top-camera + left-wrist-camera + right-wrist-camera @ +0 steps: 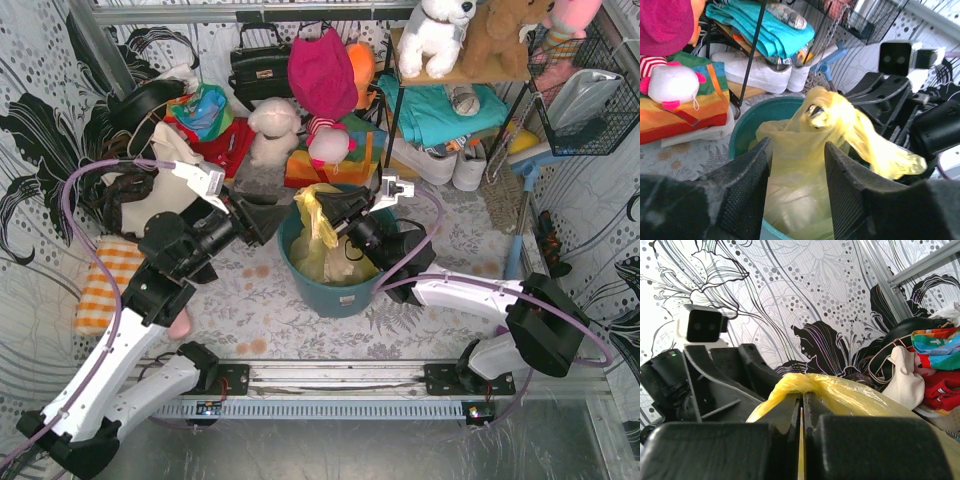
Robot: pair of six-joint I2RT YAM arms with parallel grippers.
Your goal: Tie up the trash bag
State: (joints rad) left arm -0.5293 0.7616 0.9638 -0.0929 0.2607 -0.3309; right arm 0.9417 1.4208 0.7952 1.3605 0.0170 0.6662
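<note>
The yellow-green trash bag (pixel 322 250) sits in the teal-blue bin (pixel 330 295), its top gathered into a raised strip (pixel 312 212). My right gripper (pixel 334 212) is shut on that gathered top; in the right wrist view the bag (pixel 850 395) drapes over the closed jaws (pixel 802 402). My left gripper (pixel 268 220) is open just left of the bin, pointing at the bag. In the left wrist view its two fingers (pixel 747 185) frame the bag (pixel 805 155) without touching it, and the right gripper (pixel 885 102) shows behind the bag.
Clutter stands behind the bin: a pink and white plush toy (pixel 322 85), a striped cloth (pixel 325 160), a black handbag (pixel 258 65), a cream tote (pixel 160 155), a shelf with teal cloth (pixel 440 105) and white shoes (pixel 440 160). An orange checked cloth (pixel 105 285) lies left.
</note>
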